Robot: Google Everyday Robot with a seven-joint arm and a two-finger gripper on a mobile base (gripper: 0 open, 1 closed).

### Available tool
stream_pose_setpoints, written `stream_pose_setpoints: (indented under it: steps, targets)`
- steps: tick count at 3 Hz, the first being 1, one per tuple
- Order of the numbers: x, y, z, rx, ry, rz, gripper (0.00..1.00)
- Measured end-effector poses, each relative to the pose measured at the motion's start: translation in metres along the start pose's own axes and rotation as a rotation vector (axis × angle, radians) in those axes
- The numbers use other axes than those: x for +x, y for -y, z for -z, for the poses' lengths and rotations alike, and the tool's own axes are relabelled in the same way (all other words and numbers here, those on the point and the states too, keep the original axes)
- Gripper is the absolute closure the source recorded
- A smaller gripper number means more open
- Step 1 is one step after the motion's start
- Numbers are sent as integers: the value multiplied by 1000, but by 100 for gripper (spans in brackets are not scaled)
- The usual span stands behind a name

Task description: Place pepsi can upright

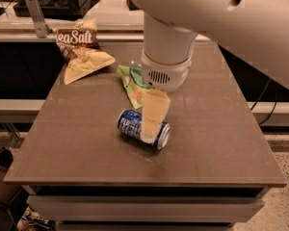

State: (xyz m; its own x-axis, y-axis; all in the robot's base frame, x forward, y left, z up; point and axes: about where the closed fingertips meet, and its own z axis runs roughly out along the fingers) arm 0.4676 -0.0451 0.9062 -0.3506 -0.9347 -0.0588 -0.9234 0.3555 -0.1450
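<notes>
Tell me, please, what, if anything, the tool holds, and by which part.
Cannot tell: the tool sits over the middle of the lying pepsi can.

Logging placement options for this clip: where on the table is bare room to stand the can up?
The table's right half, from the pepsi can to the right edge, is bare, as are the front strip and the left side below the sea-salt bag. Crowded: the rear centre, where the green bag lies and the gripper hangs over the can.

Worktop (pixel 221 148) carried three items: pepsi can (pixel 131 123) on its side near centre, green bag (pixel 131 83) just behind it, brown-and-cream snack bag (pixel 82 52) rear left. Gripper (pixel 151 121) was low over the can.
</notes>
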Motion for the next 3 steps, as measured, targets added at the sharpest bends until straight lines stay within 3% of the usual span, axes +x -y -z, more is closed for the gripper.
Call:
stream_pose_setpoints:
  steps: [3]
  targets:
    - [-25, -8, -25, -38, -16, -1, 0]
